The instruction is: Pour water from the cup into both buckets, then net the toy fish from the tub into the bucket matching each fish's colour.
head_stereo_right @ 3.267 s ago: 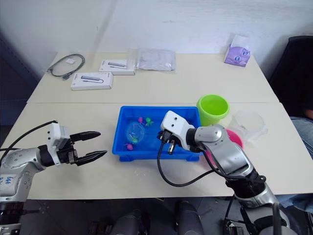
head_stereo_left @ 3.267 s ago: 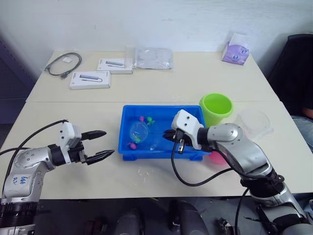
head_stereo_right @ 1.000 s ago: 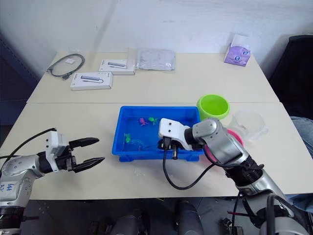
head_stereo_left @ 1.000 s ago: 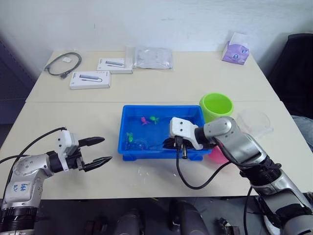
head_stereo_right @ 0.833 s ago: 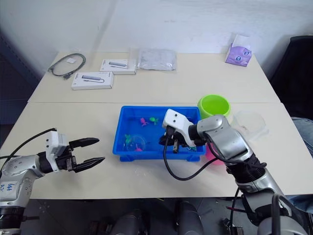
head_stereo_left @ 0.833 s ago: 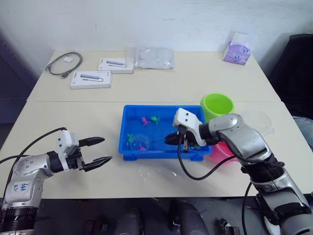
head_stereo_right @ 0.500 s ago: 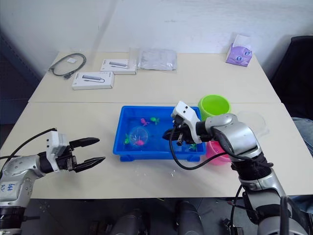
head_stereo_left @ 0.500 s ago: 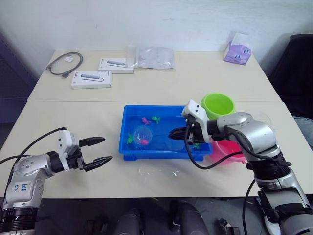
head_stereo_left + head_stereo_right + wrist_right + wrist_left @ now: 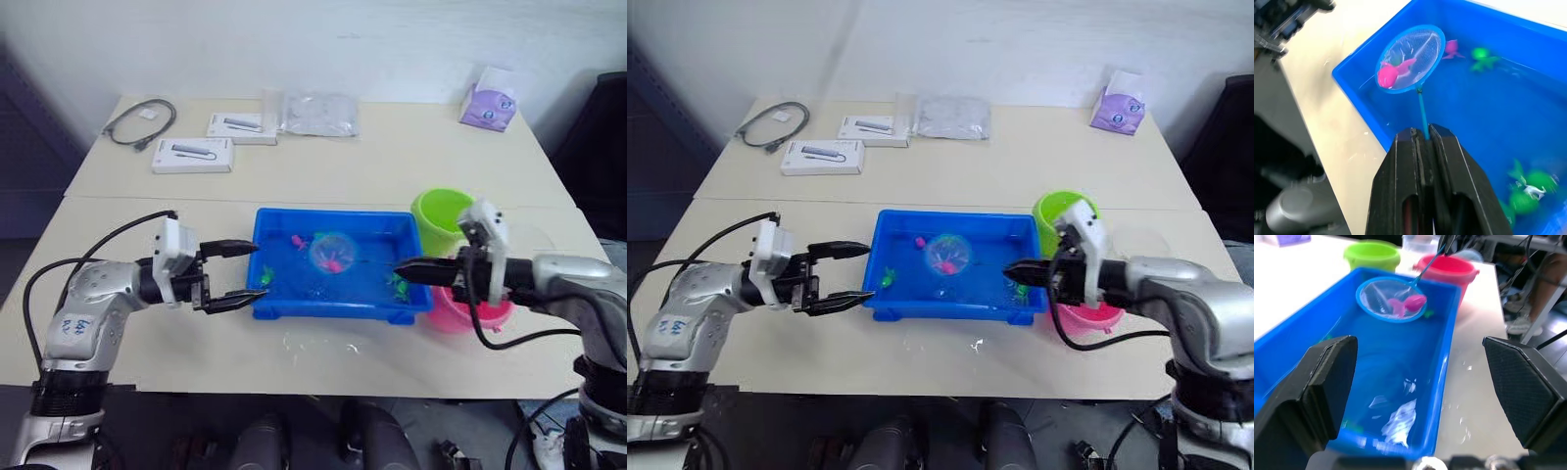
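Holding the net (image 9: 1409, 58) by its thin handle in the clenched right gripper (image 9: 1422, 139), hoop above the middle of the tub (image 9: 284, 300) with one pink fish (image 9: 1387, 75) in the mesh, left gripper (image 9: 245, 273) released at the tub's left end.

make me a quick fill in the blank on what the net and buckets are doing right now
1. The net holds a ____ fish.
2. The net's handle is clamped in the ____ gripper.
3. The net is above the ____ tub.
4. The left gripper has its jaws ____.

Missing words: pink; right; blue; open
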